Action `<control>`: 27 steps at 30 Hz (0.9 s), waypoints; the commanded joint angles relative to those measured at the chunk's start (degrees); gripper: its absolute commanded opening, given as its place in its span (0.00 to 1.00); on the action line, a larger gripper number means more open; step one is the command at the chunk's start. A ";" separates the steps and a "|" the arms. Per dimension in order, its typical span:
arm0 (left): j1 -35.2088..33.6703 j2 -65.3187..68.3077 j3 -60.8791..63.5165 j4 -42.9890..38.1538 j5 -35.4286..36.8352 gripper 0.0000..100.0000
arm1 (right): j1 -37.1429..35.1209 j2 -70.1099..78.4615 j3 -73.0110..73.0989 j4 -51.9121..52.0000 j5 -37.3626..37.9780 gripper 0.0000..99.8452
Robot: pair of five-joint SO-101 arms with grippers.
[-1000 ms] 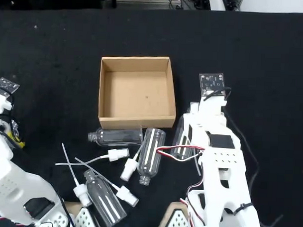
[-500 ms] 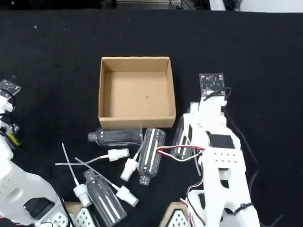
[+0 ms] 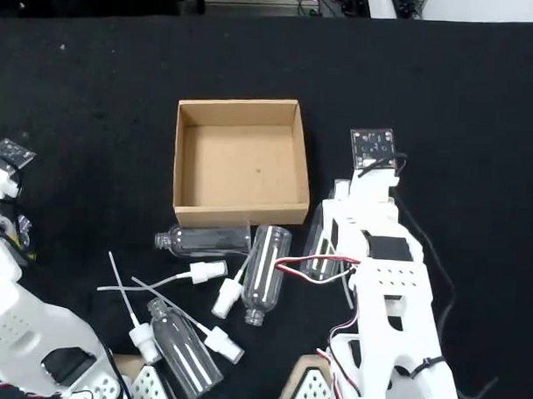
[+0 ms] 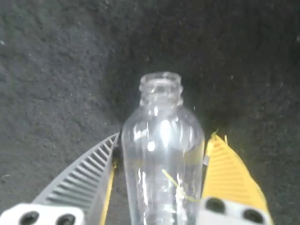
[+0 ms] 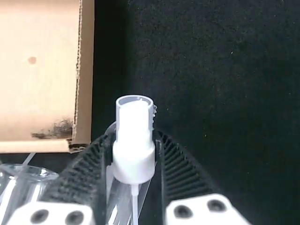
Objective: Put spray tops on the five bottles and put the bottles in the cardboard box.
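Note:
The open cardboard box (image 3: 241,164) sits mid-table with nothing inside. In front of it lie clear bottles without tops (image 3: 204,239) (image 3: 266,268) (image 3: 184,350) and several loose white spray tops with thin tubes (image 3: 207,272) (image 3: 222,342). My left gripper (image 4: 164,140) is closing around a clear bottle (image 4: 161,140) whose threaded neck (image 4: 160,86) is bare; that arm (image 3: 4,190) is at the table's left edge. My right gripper (image 5: 133,150) is shut on a white spray top (image 5: 135,136) just right of the box corner (image 5: 79,136). The right arm (image 3: 378,256) lies over another bottle (image 3: 317,245).
Black cloth covers the table (image 3: 445,92). There is free room behind the box and on the far right. The arms' bases (image 3: 312,389) crowd the front edge. A bottle neck (image 5: 18,187) lies close beside the right gripper.
The left arm has shifted slightly at the table's left edge, and its gripper has closed partway onto its bottle. The right arm and the things on the table have not moved.

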 commanded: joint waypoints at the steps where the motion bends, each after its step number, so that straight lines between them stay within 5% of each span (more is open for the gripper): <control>1: -2.51 -1.23 -3.30 0.09 -2.90 0.26 | 1.85 -2.59 -0.40 -1.32 -0.09 0.01; 27: 0.04 -0.97 -2.68 0.00 1.76 0.24 | 1.76 -2.59 -0.31 -0.97 -0.18 0.01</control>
